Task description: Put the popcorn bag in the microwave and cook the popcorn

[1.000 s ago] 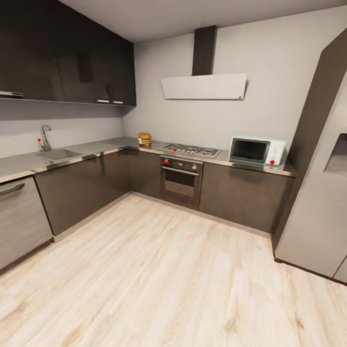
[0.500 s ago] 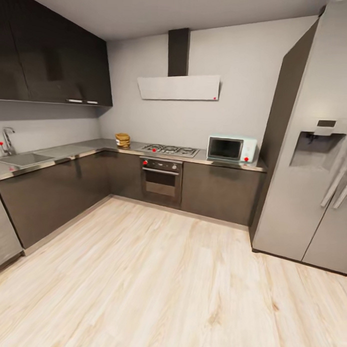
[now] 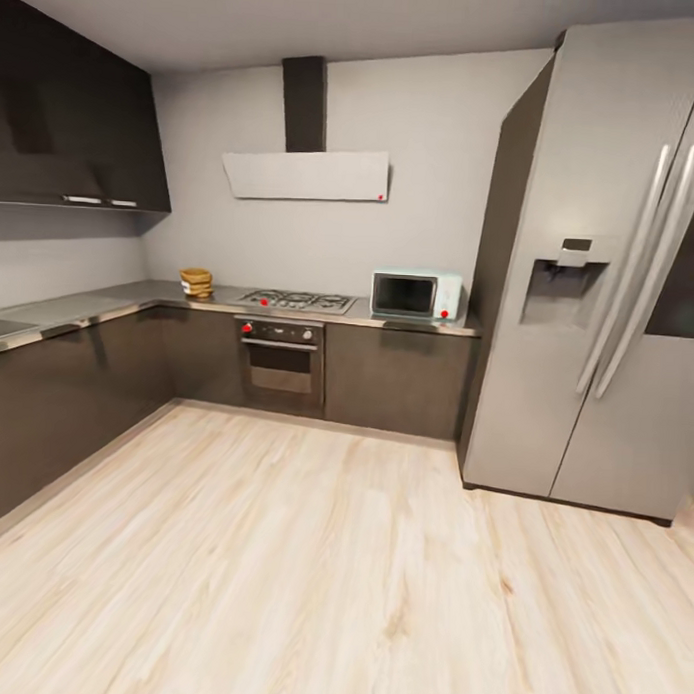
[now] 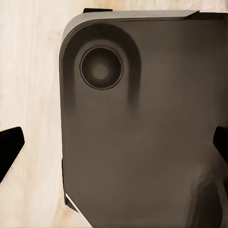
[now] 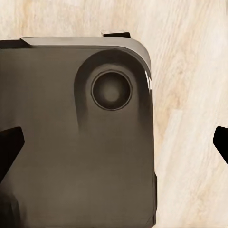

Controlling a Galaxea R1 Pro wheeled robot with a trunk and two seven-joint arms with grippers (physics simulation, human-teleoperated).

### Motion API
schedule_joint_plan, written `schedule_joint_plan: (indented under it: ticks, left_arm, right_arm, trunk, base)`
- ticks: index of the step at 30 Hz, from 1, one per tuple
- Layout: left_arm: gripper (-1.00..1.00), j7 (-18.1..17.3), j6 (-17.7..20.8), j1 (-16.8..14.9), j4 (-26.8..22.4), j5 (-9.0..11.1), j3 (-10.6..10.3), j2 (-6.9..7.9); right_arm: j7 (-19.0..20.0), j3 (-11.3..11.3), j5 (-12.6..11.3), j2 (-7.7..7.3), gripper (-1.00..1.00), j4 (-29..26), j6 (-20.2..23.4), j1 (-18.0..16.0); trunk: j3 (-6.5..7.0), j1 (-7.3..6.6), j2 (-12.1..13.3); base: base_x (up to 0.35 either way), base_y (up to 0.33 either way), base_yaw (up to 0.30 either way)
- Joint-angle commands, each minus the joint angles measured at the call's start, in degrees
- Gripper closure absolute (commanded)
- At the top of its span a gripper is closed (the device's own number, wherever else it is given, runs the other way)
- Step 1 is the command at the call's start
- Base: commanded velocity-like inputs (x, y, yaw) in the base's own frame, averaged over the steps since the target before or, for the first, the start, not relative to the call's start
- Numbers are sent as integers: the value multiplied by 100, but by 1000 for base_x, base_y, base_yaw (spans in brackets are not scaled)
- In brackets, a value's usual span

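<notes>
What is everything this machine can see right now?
bag: one, tan, on the counter's corner, left of the hob
microwave: one, mint, door shut, on the counter right of the hob
counter: one, grey, L-shaped
hob: one, grey, above the oven
oven: one, dark, built in
hood: one, pale
fridge: one, silver, far right
floor: pale wood
left pincer: open, above the robot's dark base
right pincer: open, likewise

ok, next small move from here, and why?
Probably drive forward-left across the floor toward the bag. It sits far off on the countertop left of the hob, with the microwave to the hob's right. Both grippers hang open over the robot's base, nowhere near either.
</notes>
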Motion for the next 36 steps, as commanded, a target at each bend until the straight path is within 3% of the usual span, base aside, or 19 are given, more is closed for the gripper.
schedule_joint_plan:
  ticks: [1,20,26,36]
  left_arm:
    - [-100,2,-10,-1,-1,20,3,-1]
    - [-100,2,-10,-2,-1,20,4,-1]
    - [-100,-3,-7,-2,-1,20,6,-1]
    - [-100,-6,33,-2,-1,29,-6,-1]
  right_arm:
    - [-2,0,-35,1,-100,-2,-16,-1]
    - [-5,0,-28,-2,-100,-2,-5,-1]
    - [-1,23,-8,-8,-100,-2,6,-1]
    - [-10,26,3,-8,-100,-2,2,-1]
  trunk:
    - [-5,0,-3]
    - [-5,0,-3]
    - [-5,0,-3]
    - [-5,0,-3]
  base:
    - [0,0,-281]
    - [0,0,-279]
    - [28,0,-37]
    - [298,0,-1]
